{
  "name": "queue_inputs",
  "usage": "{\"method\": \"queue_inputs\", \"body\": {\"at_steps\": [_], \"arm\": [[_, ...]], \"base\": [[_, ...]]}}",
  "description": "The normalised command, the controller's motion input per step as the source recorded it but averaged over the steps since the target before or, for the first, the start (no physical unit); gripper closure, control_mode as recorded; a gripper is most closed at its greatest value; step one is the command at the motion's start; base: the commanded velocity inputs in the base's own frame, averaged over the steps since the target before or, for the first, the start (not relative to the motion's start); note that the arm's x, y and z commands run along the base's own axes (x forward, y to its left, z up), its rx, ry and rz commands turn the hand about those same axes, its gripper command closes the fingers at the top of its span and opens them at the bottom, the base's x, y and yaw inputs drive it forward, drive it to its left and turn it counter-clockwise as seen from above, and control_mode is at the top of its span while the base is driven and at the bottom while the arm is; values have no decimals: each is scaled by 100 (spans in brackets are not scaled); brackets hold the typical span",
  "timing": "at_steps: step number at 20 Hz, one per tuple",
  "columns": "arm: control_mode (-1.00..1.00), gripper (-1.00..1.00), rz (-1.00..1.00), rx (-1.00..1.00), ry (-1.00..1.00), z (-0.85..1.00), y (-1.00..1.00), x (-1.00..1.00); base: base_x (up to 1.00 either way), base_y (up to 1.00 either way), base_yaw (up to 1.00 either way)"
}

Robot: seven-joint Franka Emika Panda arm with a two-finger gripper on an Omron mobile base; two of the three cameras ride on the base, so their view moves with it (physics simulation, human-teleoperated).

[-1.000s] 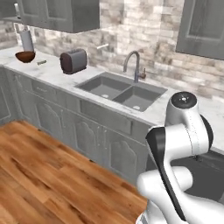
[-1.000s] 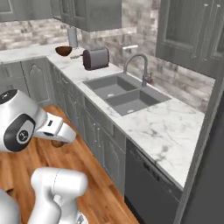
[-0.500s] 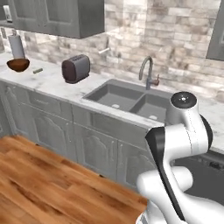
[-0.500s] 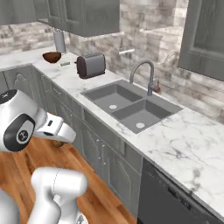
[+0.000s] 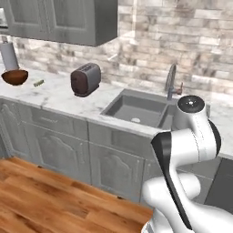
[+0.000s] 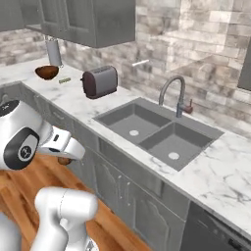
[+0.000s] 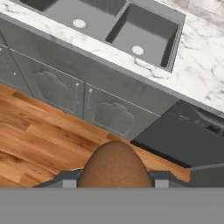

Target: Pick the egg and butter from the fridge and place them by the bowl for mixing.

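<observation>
Shift: whole scene has spread out and grown in both base views vs earlier, so the base is driving closer to the bench; things themselves haven't moved.
Egg: brown oval, sits between the two dark fingers in hand view, above wood floor, in front of the cabinets.
Gripper: fingers part-closed, clamped on the egg's two sides.
Bowl: reddish-brown, far left of bench, beside the paper towel roll; also seen in right base view.
Near bowl: small greenish item on bench, prob the butter.
Between: toaster, then double sink w/ faucet.
Handling: egg prob light, smooth, rounded, brittle; could slip or crack. Hold across the widest part, gentle squeeze, set down softly so it won't roll.
Progress: egg in transit; butter already set down by the bowl, I'd judge.
</observation>
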Motion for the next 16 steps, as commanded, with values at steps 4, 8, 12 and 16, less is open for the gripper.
{"method": "queue_inputs", "body": {"at_steps": [4,8,12,16], "arm": [[100,100,0,0,0,0,0,0],[100,100,0,0,0,0,0,0],[100,100,0,0,0,0,0,0],[100,100,0,0,0,0,0,0]], "base": [[63,56,-27],[55,64,-22],[49,74,-12],[49,76,-9]]}}
